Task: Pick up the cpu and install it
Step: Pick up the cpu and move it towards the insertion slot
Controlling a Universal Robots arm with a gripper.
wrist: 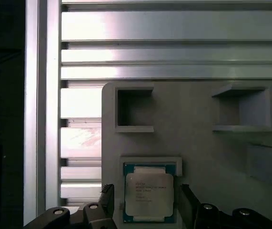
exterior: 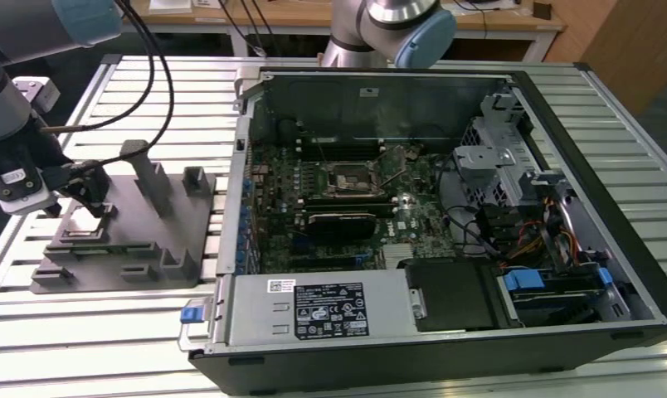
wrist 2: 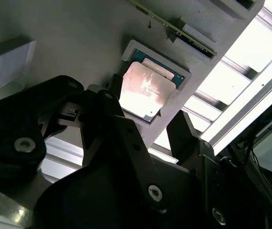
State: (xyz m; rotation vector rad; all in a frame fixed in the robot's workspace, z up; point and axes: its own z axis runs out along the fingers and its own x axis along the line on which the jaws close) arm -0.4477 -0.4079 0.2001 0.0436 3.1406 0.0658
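Here we see the claw (wrist: pixel 146 188) released, straddling the cpu (wrist: pixel 149 196) in its grey fixture (wrist: pixel 197 138), nine o'clock of the computer case (exterior: pixel 400 99) in the exterior view

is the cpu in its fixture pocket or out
In. The cpu lies flat in the grey fixture's recess in both wrist views, and the open gripper straddles it.

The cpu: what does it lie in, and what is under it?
The cpu sits in a shallow square pocket of the grey fixture, which rests on the slatted table. The pocket's floor is covered by the cpu itself.
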